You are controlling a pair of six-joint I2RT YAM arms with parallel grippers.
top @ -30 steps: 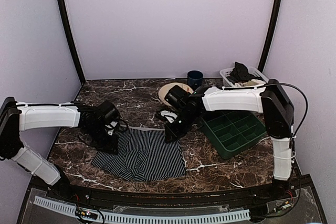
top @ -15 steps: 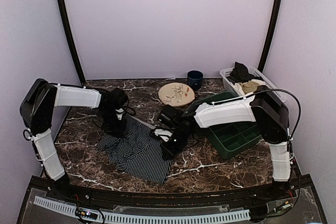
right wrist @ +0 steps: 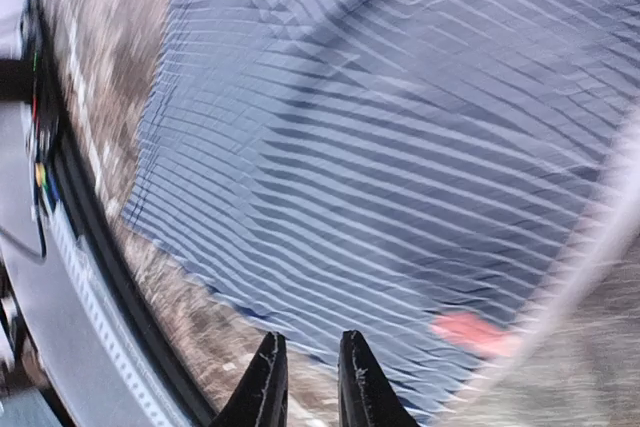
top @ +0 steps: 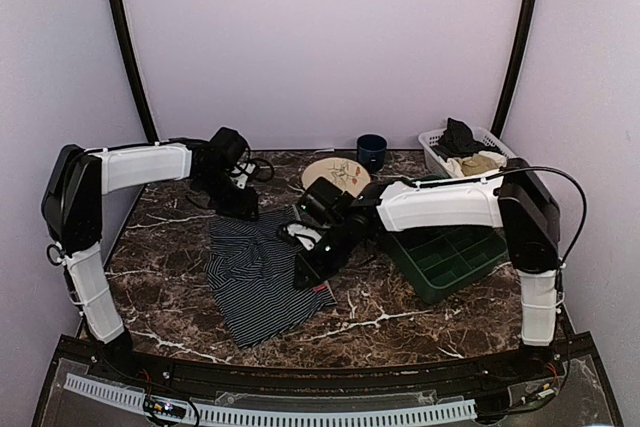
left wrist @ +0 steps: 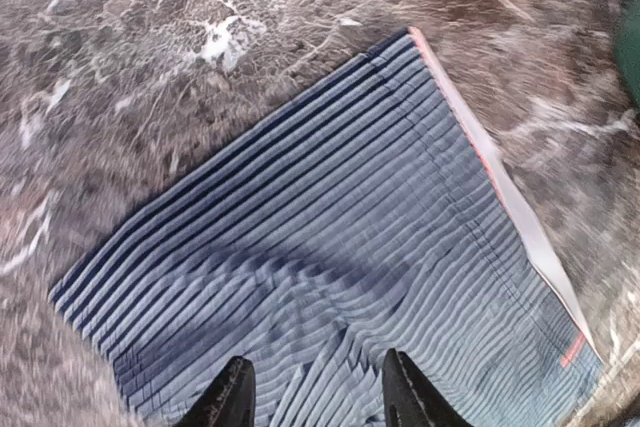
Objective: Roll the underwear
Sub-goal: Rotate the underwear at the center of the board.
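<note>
We see the underwear (top: 255,277) lying spread on the dark marble surface (top: 400,317), a little left of the middle, between the two arms. It lies at a slant and not fully flat: the striped cloth shows some soft folds and wrinkles in its middle part. Its light waistband (left wrist: 520,217) runs along one straight edge, and a small red mark (right wrist: 465,332) sits at one end of this band.

The left pincer (left wrist: 318,397) is at the far corner of the garment. In the left wrist view its two fingers stand clearly apart, with nothing between them, and the striped cloth lies below them. We cannot tell if the tips touch the cloth.

The right pincer (right wrist: 305,382) is at the right side of the garment, near the end of the waistband. In the right wrist view its fingers are drawn almost together, with only a thin slit between them, and we see no cloth caught in this slit. This view is blurred, so we cannot say if the tips rest on the cloth or stand just above it.

Behind the garment, near the far wall, lies a round pale plate (top: 335,175), and a dark blue cup (top: 372,150) stands just beside it. A green tray (top: 432,285) with many compartments sits to the right of the right pincer. In the far right corner stands a white basket (top: 430,137), which holds black and tan clothes.
</note>
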